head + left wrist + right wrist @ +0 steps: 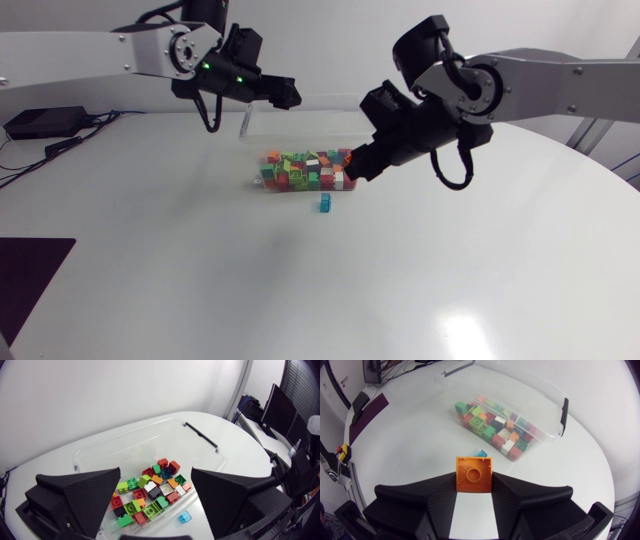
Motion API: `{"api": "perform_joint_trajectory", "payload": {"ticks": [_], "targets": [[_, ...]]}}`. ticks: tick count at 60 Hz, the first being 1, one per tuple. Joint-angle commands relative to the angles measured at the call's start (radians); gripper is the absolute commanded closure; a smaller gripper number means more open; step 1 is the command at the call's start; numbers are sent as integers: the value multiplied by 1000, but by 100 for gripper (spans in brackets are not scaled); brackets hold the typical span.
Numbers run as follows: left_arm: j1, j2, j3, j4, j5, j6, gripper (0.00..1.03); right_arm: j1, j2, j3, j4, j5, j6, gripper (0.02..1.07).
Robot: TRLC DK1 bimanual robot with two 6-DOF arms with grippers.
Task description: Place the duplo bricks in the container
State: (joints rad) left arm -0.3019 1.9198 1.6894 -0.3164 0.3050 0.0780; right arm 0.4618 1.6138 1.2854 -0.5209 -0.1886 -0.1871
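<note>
1. Head view: your right gripper [356,167] hangs low at the end wall of the container [290,130]. Dropping straight down could bump or shove it. A blue brick [325,203] lies outside on the counter [200,260].
2. Left wrist view: your left gripper [156,485] is spread wide and empty over the piled bricks [150,492]. Two arms reaching in together risk a collision.
3. Right wrist view: the right gripper clamps an orange brick [474,474], seemingly short of the rim. Released here, it likely joins the blue one outside.
</note>
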Motion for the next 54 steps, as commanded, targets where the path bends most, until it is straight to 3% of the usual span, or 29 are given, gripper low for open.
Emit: {"api": "perform_joint_trajectory", "payload": {"ticks": [1, 22, 49, 53, 54], "targets": [[9, -137, -86, -13, -1, 28, 3, -23, -9, 49, -10, -17, -14, 72], [-2, -461, -384, -55, 13, 100, 4, -43, 89, 196, 131, -25, 21, 72], [18, -677, -613, -72, 11, 135, 4, -37, 396, 460, 219, 28, 8, 70], [24, -703, -645, -66, 11, 143, 4, -35, 446, 512, 213, 37, 6, 53], [29, -717, -659, -61, 11, 146, 4, -34, 463, 529, 208, 38, 6, 45]]}}
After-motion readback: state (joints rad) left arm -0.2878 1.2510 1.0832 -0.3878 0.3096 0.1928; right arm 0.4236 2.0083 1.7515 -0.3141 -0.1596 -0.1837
